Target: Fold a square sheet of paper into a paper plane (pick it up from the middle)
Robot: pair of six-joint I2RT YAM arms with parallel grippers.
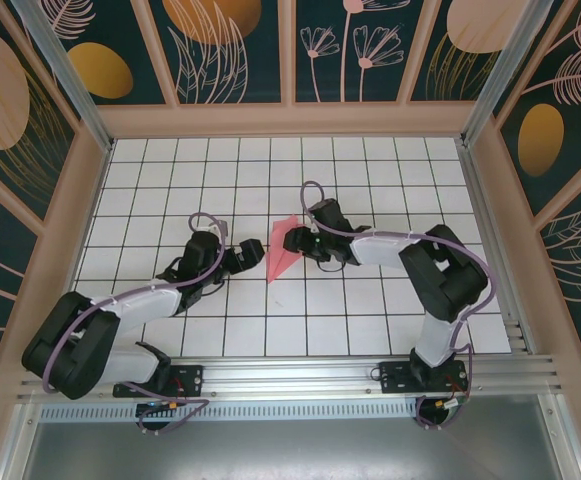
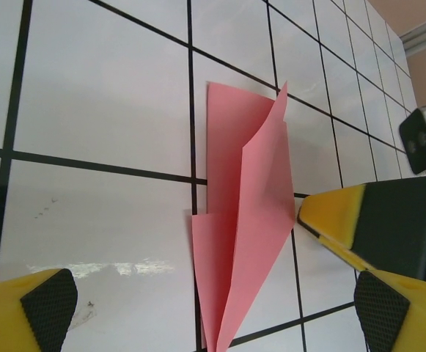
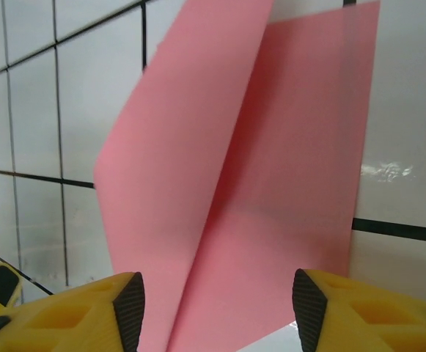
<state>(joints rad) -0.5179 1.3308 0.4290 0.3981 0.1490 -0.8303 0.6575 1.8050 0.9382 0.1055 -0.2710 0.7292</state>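
Note:
The square sheet of paper is folded into the salmon-pink paper plane [image 1: 283,250], a narrow dart lying on the white grid between the two arms, its point towards the near left. My left gripper [image 1: 256,251] stands wide open just left of it. In the left wrist view the paper plane [image 2: 242,242] lies between my spread fingertips [image 2: 40,308], one wing raised along the centre ridge. My right gripper [image 1: 297,243] is at the plane's wide end. In the right wrist view its gripper [image 3: 218,308] is open, with the paper plane [image 3: 256,183] beneath and between the pads, neither pad pressing on it.
The white gridded table [image 1: 370,180] is boxed in by pink-framed patterned walls [image 1: 290,115]. An aluminium rail [image 1: 300,375] holding both arm bases runs along the near edge. The right gripper's yellow finger [image 2: 341,216] reaches into the left wrist view beside the plane.

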